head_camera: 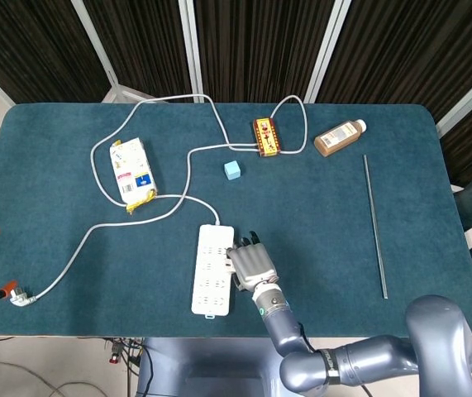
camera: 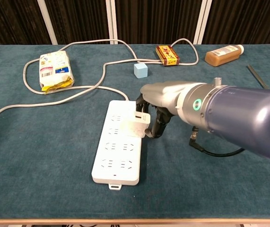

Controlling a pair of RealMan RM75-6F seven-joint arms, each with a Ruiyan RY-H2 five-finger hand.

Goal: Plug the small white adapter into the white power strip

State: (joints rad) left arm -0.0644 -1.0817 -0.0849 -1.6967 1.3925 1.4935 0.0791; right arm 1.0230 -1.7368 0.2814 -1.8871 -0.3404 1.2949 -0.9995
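Note:
The white power strip lies lengthwise on the blue table near the front edge, also seen in the head view. The small white adapter stands on the strip's right side, about the second row of sockets from the far end. My right hand reaches in from the right and pinches the adapter between dark fingers. From the head view the right hand covers most of the adapter. Whether the prongs are seated in a socket is hidden. My left hand is at the left edge of the head view.
The strip's grey cable loops across the left and back to a loose plug. A snack packet, blue cube, red-yellow box and brown bottle lie further back. A thin metal rod lies at right.

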